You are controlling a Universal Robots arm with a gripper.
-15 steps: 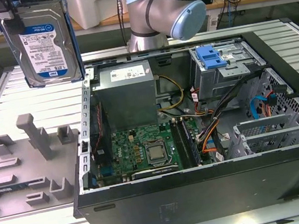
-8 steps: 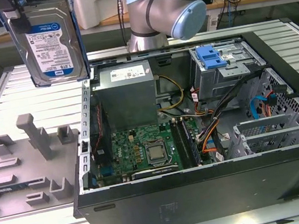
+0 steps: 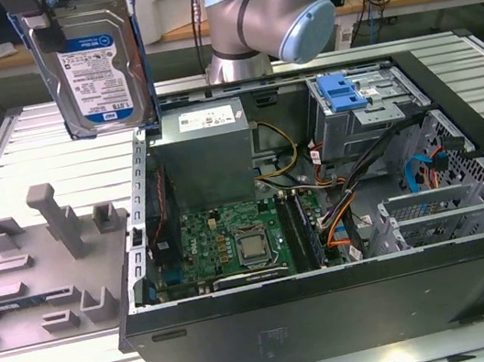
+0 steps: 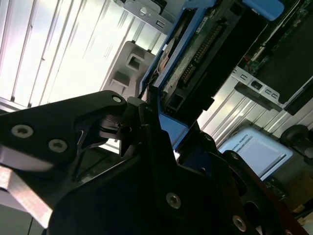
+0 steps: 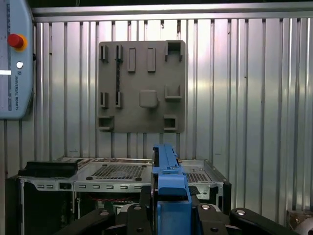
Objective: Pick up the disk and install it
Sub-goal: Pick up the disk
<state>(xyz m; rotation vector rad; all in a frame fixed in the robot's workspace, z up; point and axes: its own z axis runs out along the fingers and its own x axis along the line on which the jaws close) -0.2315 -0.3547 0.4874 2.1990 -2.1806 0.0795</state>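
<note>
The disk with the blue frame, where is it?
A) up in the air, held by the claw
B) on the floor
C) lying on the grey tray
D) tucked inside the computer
A: in the exterior view the disk hangs upright above the table, off the grey tray and outside the open computer, and in the first wrist view the claw grips its blue frame.

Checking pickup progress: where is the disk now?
In the exterior view, the disk hangs upright at upper left, above the left wall of the case, near the power supply.
</note>
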